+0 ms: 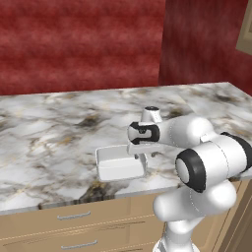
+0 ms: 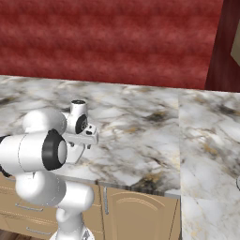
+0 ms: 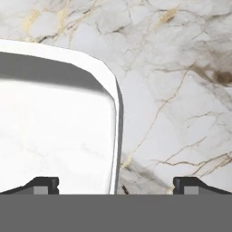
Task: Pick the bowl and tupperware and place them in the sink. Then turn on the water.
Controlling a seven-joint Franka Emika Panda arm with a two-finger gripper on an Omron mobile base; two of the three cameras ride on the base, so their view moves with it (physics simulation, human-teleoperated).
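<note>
The tupperware [image 1: 115, 165] is a white, low-walled rectangular container that sits on the marble counter near its front edge. My gripper [image 1: 141, 158] hangs just above the container's right end, pointing down. In the hand view the tupperware [image 3: 54, 131] takes up the left side. Its right wall runs down between my two fingertips [image 3: 188, 185], which stand wide apart. The gripper [image 3: 117, 183] is open and holds nothing. The bowl, the sink and the water are out of view.
The marble counter [image 1: 49, 133] stretches left and back to a red wall [image 1: 78, 44]. Its front edge drops to wooden drawers [image 1: 74, 216]. In the right base view the counter [image 2: 206, 154] turns a corner toward the right.
</note>
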